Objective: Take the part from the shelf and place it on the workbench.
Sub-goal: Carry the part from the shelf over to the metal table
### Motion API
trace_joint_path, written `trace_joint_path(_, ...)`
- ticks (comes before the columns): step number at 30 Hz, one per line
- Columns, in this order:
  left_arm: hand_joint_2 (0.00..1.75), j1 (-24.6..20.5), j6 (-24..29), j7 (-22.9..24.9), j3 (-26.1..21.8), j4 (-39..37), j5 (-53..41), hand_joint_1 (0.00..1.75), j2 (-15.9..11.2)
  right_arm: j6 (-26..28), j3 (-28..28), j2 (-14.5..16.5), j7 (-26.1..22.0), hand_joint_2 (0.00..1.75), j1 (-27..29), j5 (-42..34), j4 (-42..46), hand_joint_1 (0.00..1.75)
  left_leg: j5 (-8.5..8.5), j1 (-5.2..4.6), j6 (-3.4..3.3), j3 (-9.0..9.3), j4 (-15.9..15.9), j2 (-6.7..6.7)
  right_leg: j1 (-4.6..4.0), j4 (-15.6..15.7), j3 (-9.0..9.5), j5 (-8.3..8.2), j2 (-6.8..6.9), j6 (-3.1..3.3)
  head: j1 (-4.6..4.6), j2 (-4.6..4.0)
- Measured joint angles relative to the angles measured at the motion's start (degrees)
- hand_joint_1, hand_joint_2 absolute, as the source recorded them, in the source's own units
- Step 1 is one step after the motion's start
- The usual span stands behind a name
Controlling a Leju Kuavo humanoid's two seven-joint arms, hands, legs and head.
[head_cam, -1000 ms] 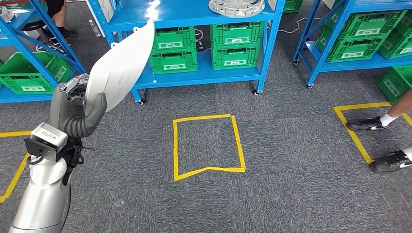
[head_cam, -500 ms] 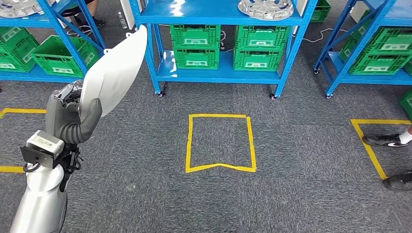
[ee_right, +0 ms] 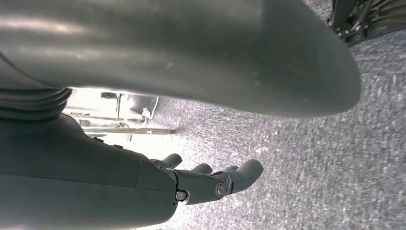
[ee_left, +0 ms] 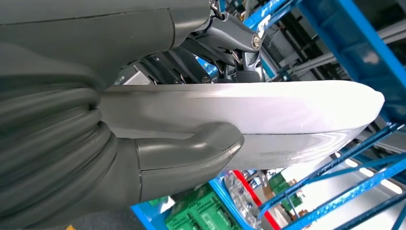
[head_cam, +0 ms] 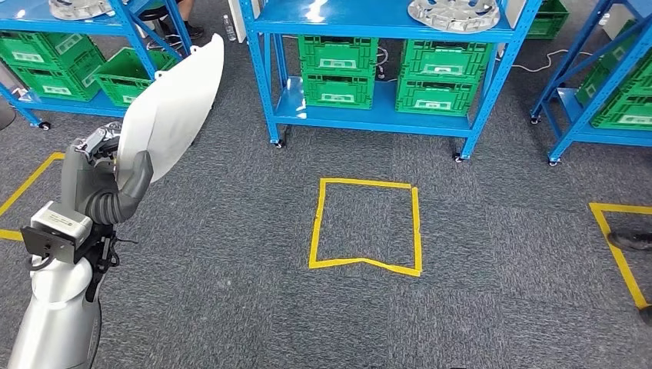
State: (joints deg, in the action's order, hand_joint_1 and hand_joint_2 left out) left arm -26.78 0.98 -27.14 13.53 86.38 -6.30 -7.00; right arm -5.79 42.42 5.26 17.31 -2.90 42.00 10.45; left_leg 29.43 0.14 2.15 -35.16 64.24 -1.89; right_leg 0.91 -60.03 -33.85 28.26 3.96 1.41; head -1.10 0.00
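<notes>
The part [head_cam: 174, 108] is a long white curved panel, held raised at the left of the head view. My left hand [head_cam: 101, 173] grips its lower end, thumb across the front face. In the left wrist view the thumb [ee_left: 191, 155] and darker fingers [ee_left: 230, 43] clamp the white part [ee_left: 287, 115] between them. My right hand [ee_right: 210, 184] hangs above the grey carpet with its fingers apart and nothing in them. A workbench is nowhere in the frames.
Blue shelves [head_cam: 369, 31] with green crates [head_cam: 338, 69] stand ahead, and silver wheel covers [head_cam: 454, 14] lie on top. More blue racks stand at left [head_cam: 46, 61] and right [head_cam: 607, 77]. Yellow tape squares [head_cam: 365, 227] mark the carpet. A person's shoe [head_cam: 630, 240] is at the right edge.
The whole scene has slid to the right as the camera turned left. The person's feet have nearly left the picture. My left hand keeps its grip on the white part.
</notes>
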Motion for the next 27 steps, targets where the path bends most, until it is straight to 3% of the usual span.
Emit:
trace_joint_path(2, 1.75, -1.33, -0.14, 0.29, 0.05, -0.36, -0.26, 1.75, 0.48, 0.01, 0.09, 0.04, -0.06, 0.00, -0.07, -0.36, 0.00, 0.00, -1.20, -0.40, -0.74, 2.38, -4.83, -1.40, -0.20, 0.10, 0.08, -0.11, 0.89, -0.69, 0.04, 0.00)
trace_joint_path(5, 1.75, -1.85, -0.15, 0.62, 0.12, -0.84, -0.83, 1.75, 1.00, 0.02, 0.26, 0.16, -0.15, 0.00, -0.09, -0.57, 0.00, 0.00, -1.63, -0.56, -1.87, 2.29, -5.58, -0.17, -0.15, 0.36, 0.35, -0.22, 1.84, -1.79, 0.09, 0.00)
trace_joint_path(7, 1.75, -2.02, -0.14, 0.61, 0.21, -1.04, -1.08, 1.75, 1.23, 0.02, 0.29, 0.24, -0.16, 0.00, -0.06, -0.63, 0.00, 0.00, -2.25, -0.37, -2.69, 2.37, -6.19, 0.84, 0.04, -1.77, -0.48, 1.39, 0.00, -2.35, 0.15, 0.00)
trace_joint_path(9, 1.75, -2.17, -0.14, 0.56, 0.32, -1.32, -1.11, 1.75, 1.43, 0.15, 0.32, 0.26, -0.17, 0.00, 0.15, -0.67, 0.00, 0.00, -2.64, -0.34, -3.23, 2.16, -6.39, 1.88, 0.05, -8.36, -3.59, 4.97, -2.72, -2.54, 0.27, 0.00)
trace_joint_path(10, 1.75, -2.16, -0.15, 0.55, 0.40, -1.52, -1.13, 1.75, 1.46, 0.29, 0.34, 0.26, -0.16, 0.00, 0.29, -0.70, 0.00, 0.00, -2.71, -0.40, -3.35, 1.95, -6.32, 2.46, -0.03, -12.14, -5.48, 6.51, -3.35, -2.54, 0.33, 0.00)
trace_joint_path(11, 1.75, -2.12, -0.16, 0.52, 0.49, -1.75, -1.13, 1.75, 1.50, 0.46, 0.36, 0.26, -0.16, 0.00, 0.43, -0.76, 0.00, 0.00, -2.74, -0.46, -3.40, 1.76, -6.20, 3.12, -0.12, -14.70, -6.83, 7.14, -3.64, -2.50, 0.34, 0.00)
trace_joint_path(12, 1.75, -2.11, -0.18, 0.52, 0.56, -1.99, -1.13, 1.75, 1.51, 0.59, 0.38, 0.26, -0.15, 0.00, 0.52, -0.84, 0.00, 0.00, -2.75, -0.51, -3.42, 1.60, -6.01, 3.81, -0.18, -15.14, -7.16, 6.60, -3.78, -2.40, 0.34, 0.00)
trace_joint_path(13, 1.75, -2.15, -0.21, 0.51, 0.59, -2.20, -1.13, 1.75, 1.52, 0.68, 0.39, 0.26, -0.15, 0.00, 0.56, -0.92, 0.00, 0.00, -2.74, -0.52, -3.39, 1.47, -5.77, 4.50, -0.20, -13.34, -6.36, 5.08, -3.95, -2.27, 0.34, 0.00)
trace_joint_path(14, 1.75, -2.23, -0.25, 0.51, 0.61, -2.36, -1.12, 1.75, 1.56, 0.72, 0.39, 0.26, -0.15, 0.00, 0.57, -0.97, 0.00, 0.00, -2.68, -0.51, -3.30, 1.36, -5.49, 5.18, -0.17, -9.68, -4.59, 3.00, -4.43, -2.13, 0.34, 0.00)
trace_joint_path(16, 1.75, -2.42, -0.35, 0.54, 0.66, -2.54, -1.11, 1.75, 1.68, 0.66, 0.41, 0.25, -0.25, 0.00, 0.51, -0.96, 0.00, 0.00, -2.50, -0.58, -2.89, 1.03, -4.88, 6.34, -0.06, -2.78, -1.30, 0.54, -6.09, -1.86, 0.33, 0.00)
trace_joint_path(18, 1.75, -2.53, -0.47, 0.57, 0.74, -2.61, -1.11, 1.75, 1.80, 0.51, 0.42, 0.25, -0.51, 0.00, 0.45, -0.85, 0.00, 0.00, -2.52, -0.61, -2.25, 0.63, -4.71, 7.27, -0.13, -0.48, -0.38, 0.33, -6.67, -1.47, 0.34, 0.00)
trace_joint_path(20, 1.75, -2.52, -0.54, 0.59, 0.82, -2.59, -1.11, 1.75, 1.82, 0.29, 0.42, 0.33, -0.60, 0.00, 0.37, -0.68, 0.00, 0.00, -2.72, -0.59, -1.58, 0.30, -4.90, 8.01, -0.10, -0.18, -0.33, 0.02, -5.64, -0.82, 0.37, -0.01)
trace_joint_path(22, 1.75, -2.58, -0.55, 0.58, 0.87, -2.52, -1.11, 1.75, 1.73, 0.04, 0.42, 0.43, -0.55, 0.00, 0.24, -0.54, 0.00, 0.00, -1.63, -0.73, -0.92, -0.58, -3.34, 6.51, 0.17, 0.19, -0.13, -0.22, -4.71, -0.12, 0.12, -0.01)
trace_joint_path(24, 1.75, -2.62, -0.55, 0.58, 0.93, -2.49, -1.11, 1.75, 1.65, -0.14, 0.42, 0.45, -0.63, 0.00, 0.25, -0.33, 0.00, 0.00, 1.73, -0.63, -0.23, -3.45, 2.76, 3.71, 0.24, 0.35, -0.02, -0.22, -3.70, 0.28, -0.17, 0.00)
trace_joint_path(26, 1.75, -2.32, -0.55, 0.66, 0.99, -2.55, -1.11, 1.75, 1.56, -0.19, 0.42, 0.44, -0.66, 0.00, 0.38, 0.03, 0.00, 0.00, 4.59, -0.24, 0.33, -6.99, 9.96, 2.50, 0.21, 0.34, -0.01, -0.11, -2.46, 0.38, -0.21, 0.00)
trace_joint_path(27, 1.75, -2.14, -0.55, 0.70, 1.01, -2.59, -1.12, 1.75, 1.47, -0.20, 0.42, 0.44, -0.66, 0.00, 0.42, 0.25, 0.00, 0.00, 4.57, -0.09, 0.46, -7.67, 11.26, 2.30, 0.21, 0.33, 0.02, -0.04, -1.83, 0.36, -0.22, 0.00)
